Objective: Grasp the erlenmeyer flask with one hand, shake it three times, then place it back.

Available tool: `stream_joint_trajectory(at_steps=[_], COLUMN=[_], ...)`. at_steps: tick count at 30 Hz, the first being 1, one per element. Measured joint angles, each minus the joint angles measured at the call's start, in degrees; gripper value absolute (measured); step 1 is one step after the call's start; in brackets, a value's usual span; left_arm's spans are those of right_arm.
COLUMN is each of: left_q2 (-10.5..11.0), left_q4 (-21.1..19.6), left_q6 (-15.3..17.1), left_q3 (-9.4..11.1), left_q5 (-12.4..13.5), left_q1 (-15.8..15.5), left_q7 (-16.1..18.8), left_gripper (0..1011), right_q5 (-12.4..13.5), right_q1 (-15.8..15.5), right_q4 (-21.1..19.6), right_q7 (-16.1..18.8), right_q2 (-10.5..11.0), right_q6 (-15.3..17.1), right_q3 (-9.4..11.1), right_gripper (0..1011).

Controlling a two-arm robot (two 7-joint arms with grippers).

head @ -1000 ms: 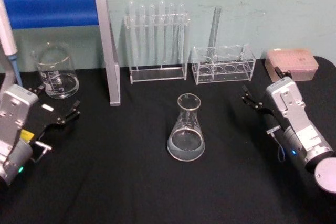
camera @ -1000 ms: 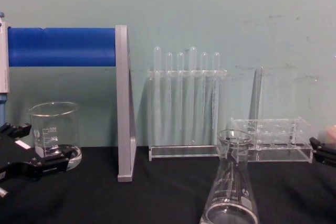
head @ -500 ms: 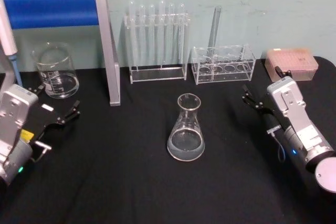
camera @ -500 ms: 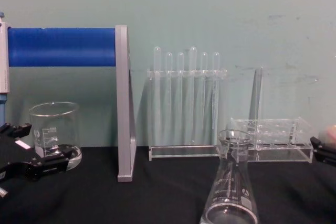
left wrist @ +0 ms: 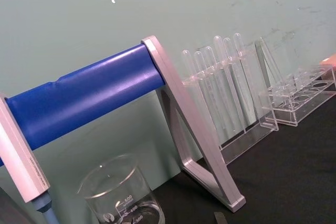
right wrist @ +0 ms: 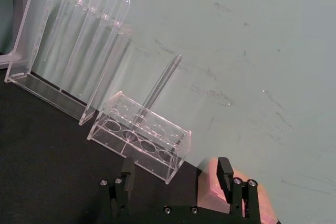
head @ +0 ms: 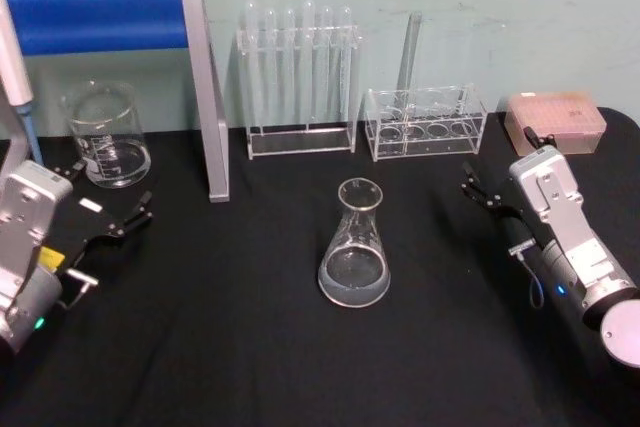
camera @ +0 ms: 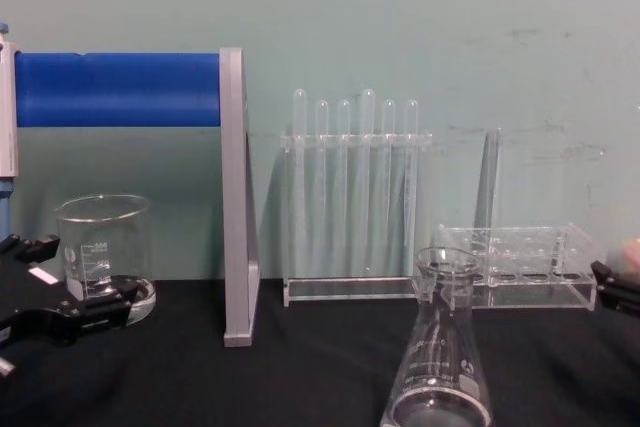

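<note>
The erlenmeyer flask (head: 354, 247) stands upright on the black table at its middle, clear glass with a little liquid at its base; the chest view has it low and right of centre (camera: 440, 359). My left gripper (head: 108, 193) is held open above the table at the left, far from the flask and just in front of a beaker; the chest view catches it at the left edge (camera: 60, 282). My right gripper (head: 500, 162) is held open above the table at the right, a hand's width from the flask. Its two fingers (right wrist: 127, 170) stand apart with nothing between them in the right wrist view.
A glass beaker (head: 105, 137) and a blue-barred grey stand (head: 207, 97) are at the back left. A tall test tube rack (head: 300, 77), a low clear rack (head: 425, 122) with one tube and a pink box (head: 555, 119) line the back.
</note>
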Motion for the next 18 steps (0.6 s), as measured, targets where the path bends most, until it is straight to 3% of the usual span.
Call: stream_joint_trajectory(at_steps=[18], left_q2=[0.0], left_q4=[0.0], left_q6=[0.0], left_q3=[0.0], left_q5=[0.0], left_q1=[0.0], left_q7=[0.0], left_gripper=[1001], right_q5=[0.07], right_q1=[-0.01], right_q4=[0.0], right_q7=[0.0], right_q2=[0.01], right_q6=[0.04], right_q3=[0.0], right_gripper=[1000])
